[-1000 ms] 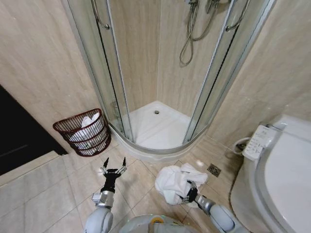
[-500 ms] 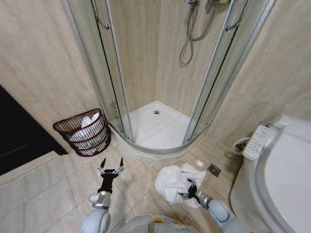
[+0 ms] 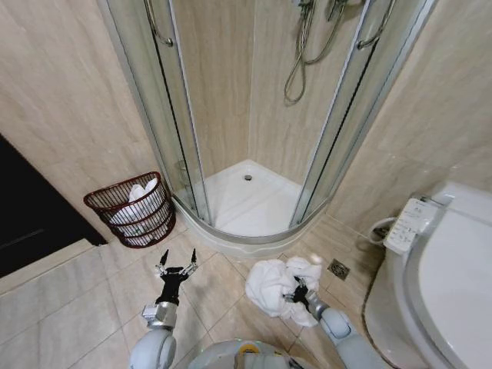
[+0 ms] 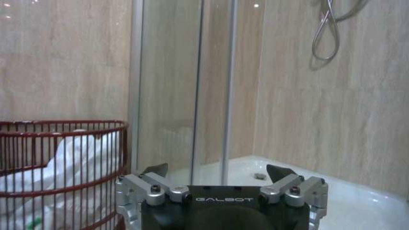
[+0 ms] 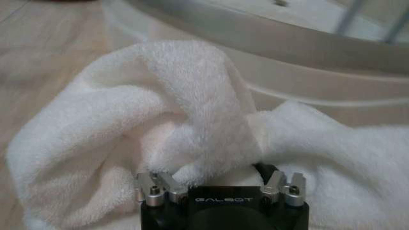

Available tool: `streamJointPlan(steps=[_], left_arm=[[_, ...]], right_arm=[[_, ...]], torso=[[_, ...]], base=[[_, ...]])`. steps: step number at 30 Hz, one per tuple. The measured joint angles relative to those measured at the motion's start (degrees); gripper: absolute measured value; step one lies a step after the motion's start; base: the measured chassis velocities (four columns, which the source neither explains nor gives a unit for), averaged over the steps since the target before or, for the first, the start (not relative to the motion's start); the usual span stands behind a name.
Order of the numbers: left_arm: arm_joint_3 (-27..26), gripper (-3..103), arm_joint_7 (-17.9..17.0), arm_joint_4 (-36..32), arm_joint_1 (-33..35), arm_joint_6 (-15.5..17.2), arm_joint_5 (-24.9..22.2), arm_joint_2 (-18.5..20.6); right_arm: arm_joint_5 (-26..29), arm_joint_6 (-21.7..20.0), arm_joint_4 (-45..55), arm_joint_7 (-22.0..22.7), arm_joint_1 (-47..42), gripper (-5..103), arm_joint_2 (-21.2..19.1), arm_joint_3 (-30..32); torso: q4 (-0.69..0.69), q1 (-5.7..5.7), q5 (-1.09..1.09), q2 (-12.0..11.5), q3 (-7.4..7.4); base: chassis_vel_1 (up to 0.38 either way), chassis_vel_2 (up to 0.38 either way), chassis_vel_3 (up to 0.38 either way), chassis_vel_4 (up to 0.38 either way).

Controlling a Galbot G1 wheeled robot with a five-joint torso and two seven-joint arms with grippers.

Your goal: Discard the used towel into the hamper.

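Observation:
The white towel (image 3: 275,286) lies crumpled on the floor tiles in front of the shower tray; in the right wrist view the towel (image 5: 160,110) rises in thick folds. My right gripper (image 3: 295,294) is pushed into its near side, and that gripper (image 5: 217,168) stands open with a fold of towel between its fingers, whose tips are buried in the cloth. The reddish-brown slatted hamper (image 3: 131,209) stands against the wall on the left, with white cloth inside. My left gripper (image 3: 176,266) hovers open above the floor, short of the hamper (image 4: 57,163); it (image 4: 217,170) holds nothing.
The curved glass shower enclosure (image 3: 254,154) with its raised white tray (image 3: 246,204) stands straight ahead. A toilet (image 3: 446,269) with a side control panel (image 3: 406,224) fills the right. A floor drain (image 3: 337,268) lies beside the towel. A dark doorway (image 3: 31,215) is at the left.
My right gripper has moved forward into the towel, bunching the cloth slightly towards the shower tray. The left gripper has barely moved.

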Motion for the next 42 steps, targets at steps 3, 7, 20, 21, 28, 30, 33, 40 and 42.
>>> streamJointPlan(steps=[3, 7, 20, 21, 28, 30, 33, 40, 42], left_arm=[[0.41, 100, 0.12, 0.75, -1.18, -0.5, 0.17, -0.07], [0.31, 100, 0.12, 3.54, -2.68, -3.8, 0.86, -0.17], [-0.33, 100, -3.33, 9.98, -5.04, -8.6, 4.82, -2.31], [-0.42, 100, -3.59, 10.0, -4.91, -8.89, 5.24, -2.95], [-0.07, 100, -3.85, 9.15, -4.75, -8.74, 6.65, -4.98], [0.1, 100, -3.93, 9.01, -5.17, -8.15, 6.39, -4.9], [0.13, 100, -4.01, 9.3, -5.51, -7.99, 6.11, -4.0], [-0.84, 100, -4.38, 8.55, -5.78, -7.47, 3.36, -1.61], [-0.89, 100, -4.64, 7.49, -5.95, -6.54, 1.93, -0.8]], right_arm=[[3.27, -0.44, -0.35, 0.15, 0.36, 74, -0.16, 1.24], [7.16, -3.55, 0.7, 1.03, 1.19, 62, -0.86, 3.18], [12.55, -5.63, 3.28, 3.73, 2.48, 27, -2.87, 1.49], [12.67, -5.68, 3.66, 3.85, 2.4, 23, -2.87, 1.27], [14.11, -5.04, 4.36, 3.84, 2.0, 10, -3.41, 1.08], [15.01, -4.51, 4.5, 3.7, 1.89, 8, -3.54, 1.54], [15.71, -4.12, 4.99, 3.7, 1.6, 8, -3.55, 2.0], [16.5, -3.56, 6.39, 3.76, 0.21, 8, -2.98, 3.33], [16.36, -2.87, 7.13, 4.29, -0.3, 8, -2.04, 4.24]], torso=[[0.0, 0.0, -0.01, 0.0, 0.0], [-0.01, 0.0, -0.04, 0.0, 0.0], [0.0, 0.0, -0.01, 0.0, 0.0], [0.0, 0.0, -0.02, 0.0, 0.0], [0.0, 0.0, -0.03, 0.0, 0.0], [-0.01, 0.0, -0.03, 0.0, 0.0], [-0.01, 0.0, -0.03, 0.0, 0.0], [-0.01, 0.0, -0.04, 0.0, 0.0], [0.0, 0.0, -0.02, 0.0, 0.0]], base=[[0.0, 0.0, 0.0, 0.0], [0.0, 0.0, 0.0, 0.0], [0.0, 0.0, 0.0, 0.0], [0.0, 0.0, 0.0, 0.0], [0.0, 0.0, 0.0, 0.0], [0.0, 0.0, 0.0, 0.0], [0.0, 0.0, 0.0, 0.0], [0.0, 0.0, 0.0, 0.0], [0.0, 0.0, 0.0, 0.0]])
